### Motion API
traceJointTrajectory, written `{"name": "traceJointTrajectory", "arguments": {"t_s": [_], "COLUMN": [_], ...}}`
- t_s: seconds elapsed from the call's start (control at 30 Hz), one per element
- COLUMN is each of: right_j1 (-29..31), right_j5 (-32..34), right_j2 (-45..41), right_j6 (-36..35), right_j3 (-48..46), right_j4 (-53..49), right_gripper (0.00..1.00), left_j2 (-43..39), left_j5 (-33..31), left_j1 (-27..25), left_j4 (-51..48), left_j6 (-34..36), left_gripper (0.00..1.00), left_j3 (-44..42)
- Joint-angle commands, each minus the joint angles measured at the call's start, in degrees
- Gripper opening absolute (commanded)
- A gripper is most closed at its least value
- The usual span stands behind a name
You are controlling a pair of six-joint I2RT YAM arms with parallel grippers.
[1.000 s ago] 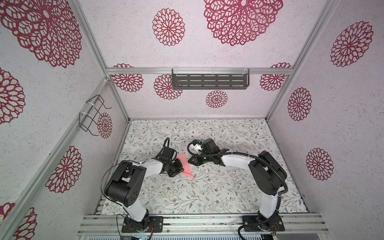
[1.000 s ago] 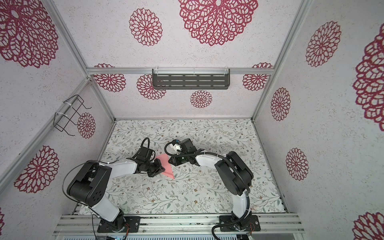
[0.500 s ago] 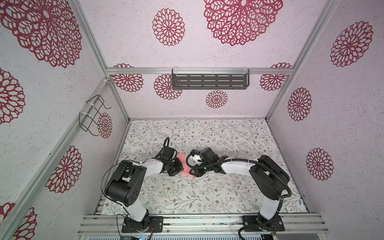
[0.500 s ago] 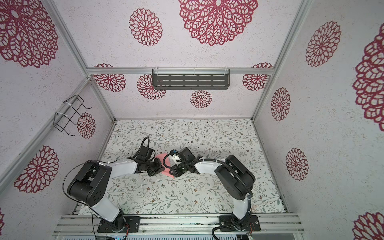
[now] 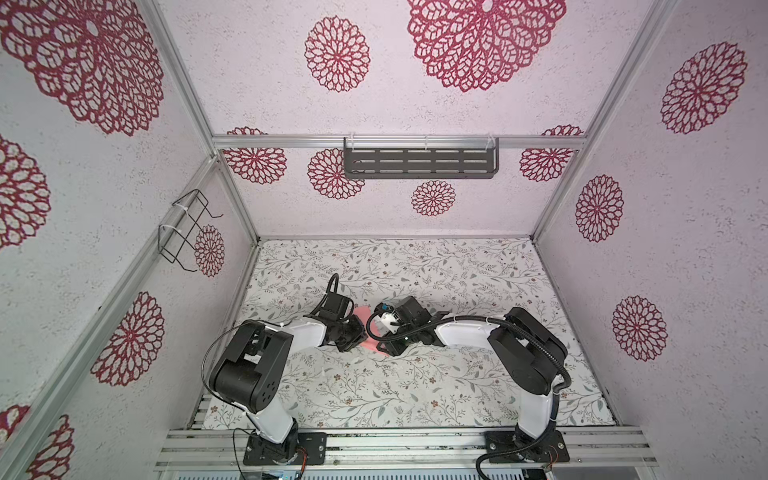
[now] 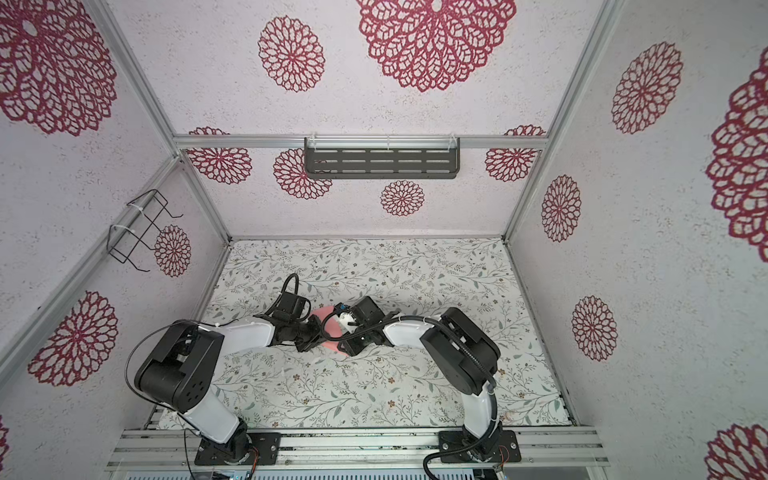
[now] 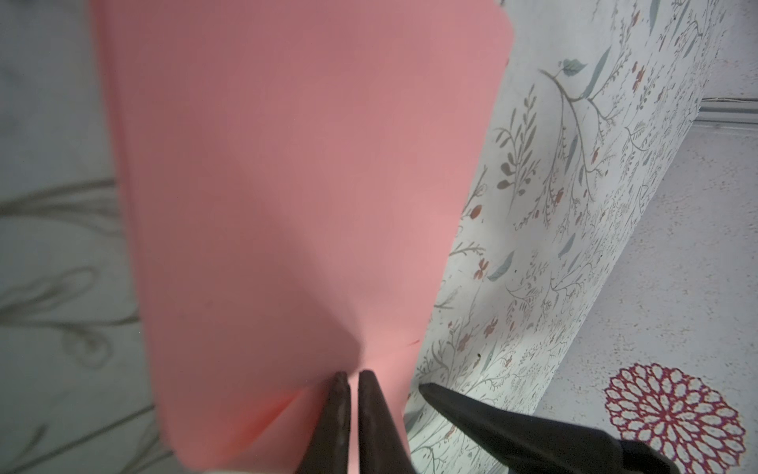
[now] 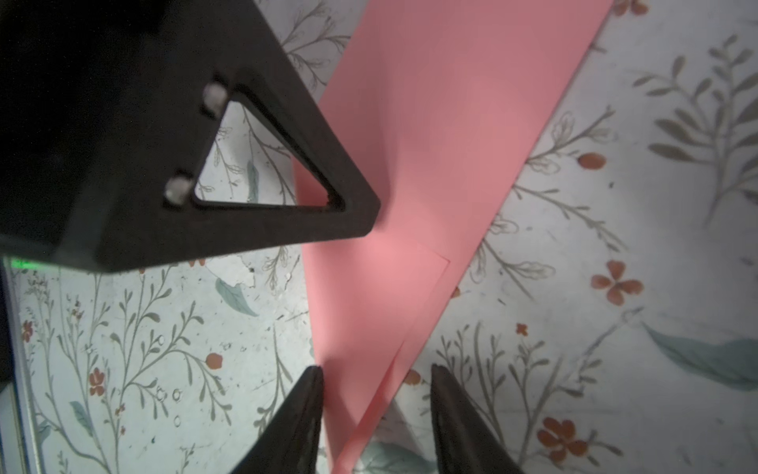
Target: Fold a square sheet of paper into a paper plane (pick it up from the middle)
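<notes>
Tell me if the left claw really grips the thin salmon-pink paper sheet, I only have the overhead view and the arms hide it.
Observer: Yes. In the left wrist view the left claw is shut on the thin salmon-pink paper sheet.
Operator: And the other arm?
Observer: The right claw is open in the right wrist view, jaws either side of the sheet's narrow end.
Operator: Any folds yet?
Observer: Yes, a folded-over flap shows near that end.

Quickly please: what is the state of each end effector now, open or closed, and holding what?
Left end effector: closed, pinching the pink paper.
Right end effector: open, jaws on either side of the paper's narrow end.
</notes>
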Motion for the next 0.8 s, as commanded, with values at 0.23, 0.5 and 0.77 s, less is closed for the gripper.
{"name": "traceJointTrajectory", "arguments": {"t_s": [0.23, 0.5, 0.77], "right_j1": [0.31, 0.4, 0.57], "right_j5": [0.58, 2.19, 3.51], "right_j2": [2.87, 4.04, 5.35], "right_j6": [-0.42, -0.51, -0.05], "right_j3": [1.5, 1.5, 2.73], "right_j4": [-4.12, -5.7, -7.43], "right_gripper": [0.37, 0.37, 0.36], "left_j2": [-0.22, -2.64, -6.4], "left_j5": [-0.13, 1.01, 1.98], "left_j1": [-0.17, -0.23, -0.27], "left_j4": [0.85, 0.69, 1.0], "left_j6": [0.4, 1.53, 1.45], "left_gripper": [0.11, 0.12, 0.13], "left_j3": [1.8, 2.7, -1.11]}}
